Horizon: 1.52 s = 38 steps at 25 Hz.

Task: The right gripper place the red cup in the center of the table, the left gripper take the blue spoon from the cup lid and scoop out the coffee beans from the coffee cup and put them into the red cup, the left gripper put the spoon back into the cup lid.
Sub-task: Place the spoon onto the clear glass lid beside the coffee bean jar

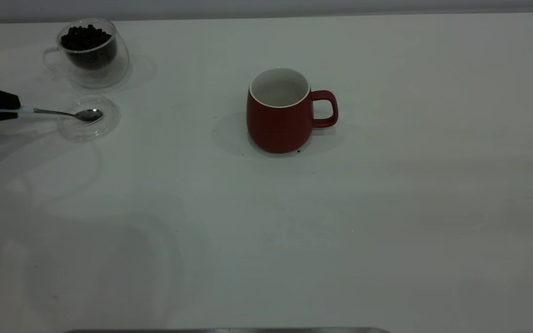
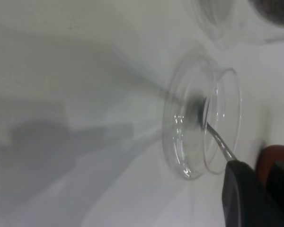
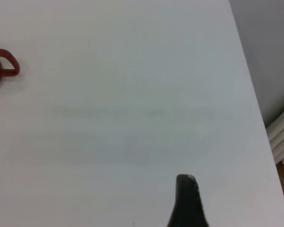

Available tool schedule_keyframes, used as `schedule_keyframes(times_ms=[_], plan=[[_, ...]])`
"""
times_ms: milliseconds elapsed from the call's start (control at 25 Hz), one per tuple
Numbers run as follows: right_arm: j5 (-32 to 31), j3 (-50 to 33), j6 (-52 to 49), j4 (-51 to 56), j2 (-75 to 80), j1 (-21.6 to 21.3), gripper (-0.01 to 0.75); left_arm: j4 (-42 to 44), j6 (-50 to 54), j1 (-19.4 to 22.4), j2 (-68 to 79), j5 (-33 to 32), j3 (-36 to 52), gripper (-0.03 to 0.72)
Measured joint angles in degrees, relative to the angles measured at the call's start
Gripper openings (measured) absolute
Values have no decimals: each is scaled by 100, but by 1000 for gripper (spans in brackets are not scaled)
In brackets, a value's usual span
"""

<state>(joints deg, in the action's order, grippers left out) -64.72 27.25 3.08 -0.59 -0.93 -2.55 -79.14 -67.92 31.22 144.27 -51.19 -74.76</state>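
Left gripper (image 1: 14, 110) fingers clamped on spoon (image 1: 63, 113) handle, bowl in lid (image 1: 89, 117), far left.

The white surface (image 1: 387, 208) carries three things. Near its middle stands the red cup (image 1: 279, 118), upright, handle pointing to three o'clock. Well apart from it, toward ten o'clock, the clear coffee cup (image 1: 91, 54) stands at the far corner. Just beside that, at its six o'clock, the cup lid (image 1: 104, 127) lies flat.
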Motion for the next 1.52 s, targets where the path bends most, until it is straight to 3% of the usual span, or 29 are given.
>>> schedule_keyframes(times_ms=[560,640,920,1040,1520], plan=[[0,0,0,0,0,0,590,-406,-89,0,441,-460,0,138],[0,0,0,0,0,0,590,-406,-92,0,445,-465,0,192],[0,0,0,0,0,0,590,-373,-211,0,439,-507,-5,486],[0,0,0,0,0,0,590,-200,-230,0,376,-501,-5,557],[0,0,0,0,0,0,590,1706,438,0,-999,172,-5,584]])
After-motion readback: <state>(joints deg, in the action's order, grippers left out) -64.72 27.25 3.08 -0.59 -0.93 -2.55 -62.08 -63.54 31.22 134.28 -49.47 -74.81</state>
